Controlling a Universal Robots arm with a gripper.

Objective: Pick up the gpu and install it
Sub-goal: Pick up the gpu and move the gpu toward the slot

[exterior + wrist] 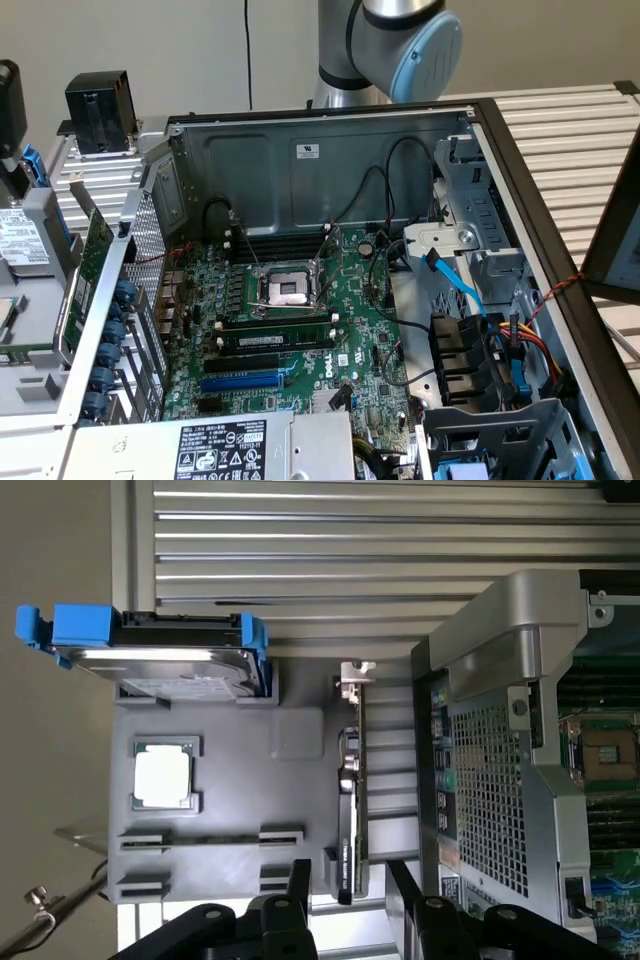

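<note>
In the wrist view the gripper point(346, 866) holds its two black fingers point(298, 880) apart, with one end of the gpu point(350, 800) between them and a gap on each side. The gpu stands on edge in a grey tray point(230, 820), near a bare processor chip point(162, 776) and a hard drive point(180, 665) in blue rails, just outside the open computer case point(250, 160). The motherboard point(370, 300) reads "DELL". The power supply label point(220, 447), at the lower middle of the exterior view, is too small to read.

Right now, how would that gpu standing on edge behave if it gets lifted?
The gpu is probably stiff: a flat board with a metal bracket. Standing on its thin edge in the grey holder, it may tip if nudged sideways. Likely light, being slim.
</note>
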